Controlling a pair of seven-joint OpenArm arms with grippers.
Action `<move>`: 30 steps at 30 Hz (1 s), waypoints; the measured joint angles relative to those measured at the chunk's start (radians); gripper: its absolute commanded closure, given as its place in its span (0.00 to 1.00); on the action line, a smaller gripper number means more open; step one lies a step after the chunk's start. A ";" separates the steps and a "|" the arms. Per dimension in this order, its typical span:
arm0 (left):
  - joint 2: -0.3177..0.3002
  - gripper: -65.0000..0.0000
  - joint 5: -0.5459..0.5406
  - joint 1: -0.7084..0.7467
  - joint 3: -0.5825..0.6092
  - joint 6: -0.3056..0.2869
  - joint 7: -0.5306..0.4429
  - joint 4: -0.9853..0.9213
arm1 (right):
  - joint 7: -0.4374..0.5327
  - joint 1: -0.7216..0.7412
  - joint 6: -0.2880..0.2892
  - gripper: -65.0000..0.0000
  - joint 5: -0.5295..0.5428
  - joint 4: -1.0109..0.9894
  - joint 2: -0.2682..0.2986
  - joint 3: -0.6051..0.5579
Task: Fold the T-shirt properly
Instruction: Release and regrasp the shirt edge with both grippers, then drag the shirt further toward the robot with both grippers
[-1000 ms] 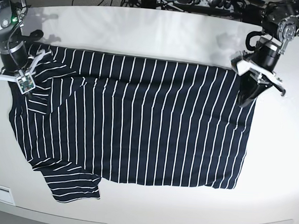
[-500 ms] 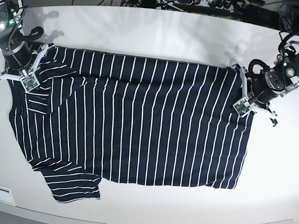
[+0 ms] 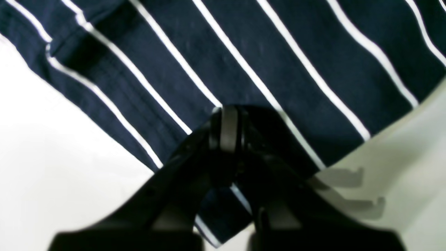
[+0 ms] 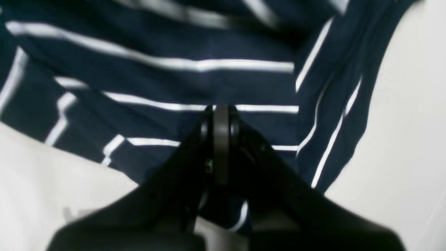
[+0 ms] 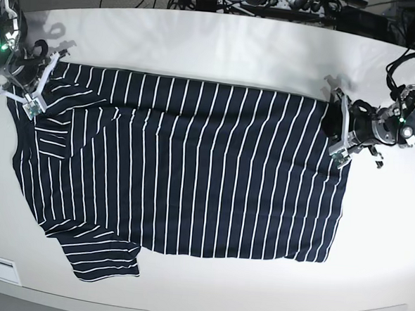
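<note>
I have both jaws clenched on the T-shirt [image 5: 185, 168]'s far edge, left gripper [image 5: 334, 128] at the hem corner, right gripper [image 5: 30, 81] by the shoulder; next, I judge, lift together and fold toward me.

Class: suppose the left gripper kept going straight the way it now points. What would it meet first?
The T-shirt. The left gripper, jaws shut, points at the striped cloth just ahead; whether it already touches is unclear.
</note>
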 measured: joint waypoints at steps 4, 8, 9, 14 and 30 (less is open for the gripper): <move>-0.001 1.00 -0.027 0.000 0.000 -0.036 0.089 0.035 | -0.010 -0.010 0.013 1.00 0.000 -0.006 0.001 0.000; -0.019 1.00 -0.039 0.018 0.001 -0.050 0.125 0.087 | 0.006 -0.062 0.006 1.00 -0.001 -0.006 0.001 0.002; -0.031 1.00 -0.043 0.023 0.001 -0.053 0.124 0.097 | 0.024 -0.080 0.006 1.00 -0.001 -0.005 0.003 0.005; -0.075 1.00 -0.042 0.057 0.003 -0.071 0.132 0.148 | 0.074 -0.161 -0.010 1.00 -0.008 0.007 0.010 0.014; -0.182 1.00 -0.039 0.143 0.010 -0.114 0.157 0.255 | 0.035 -0.434 -0.135 1.00 -0.183 0.204 0.012 0.012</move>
